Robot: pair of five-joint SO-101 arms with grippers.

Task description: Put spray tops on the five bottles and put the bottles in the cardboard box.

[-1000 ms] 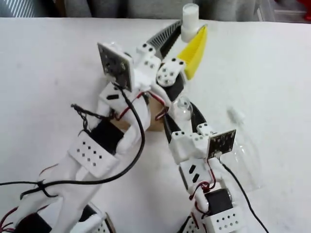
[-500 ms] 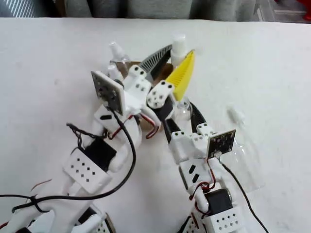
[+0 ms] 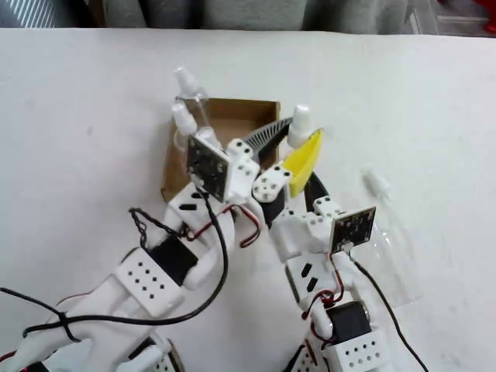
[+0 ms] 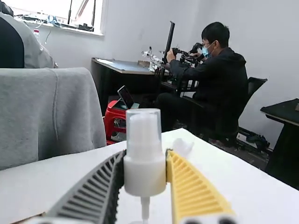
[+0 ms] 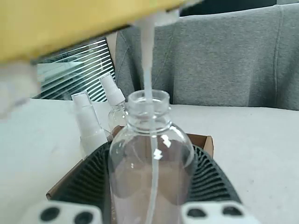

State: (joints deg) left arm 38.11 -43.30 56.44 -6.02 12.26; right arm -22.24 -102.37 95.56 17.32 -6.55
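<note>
Left gripper (image 4: pixel 145 173): closed tight on a white spray top (image 4: pixel 144 140), pinched between its grey and yellow fingers (image 4: pixel 194 191). Nozzle end is up and the dip tube (image 5: pixel 148 79) hangs straight down. In the high view it sits centre frame, just right of the cardboard box (image 3: pixel 232 120).

Right gripper (image 5: pixel 152 149): black fingers clamped around the body of a clear open bottle (image 5: pixel 140 172), which is upright with its neck uncapped. In the high view it's directly under the left gripper and mostly covered by it.

Alignment: the dip tube passes through the open bottle's neck and runs down inside the body. The spray top's collar is above the rim, not seated.

Box: upper-centre of the high view, open side up, on the white table (image 3: pixel 93 116). One capped bottle (image 3: pixel 188 81) stands at its upper-left corner. A second capped bottle (image 3: pixel 184 120) stands just below it along the left wall. Both are upright.

A lying bottle (image 3: pixel 391 248), clear with a spray top on it, is on its side on the table at the right of the frame. It's just beside the right arm and well apart from the box.
</note>
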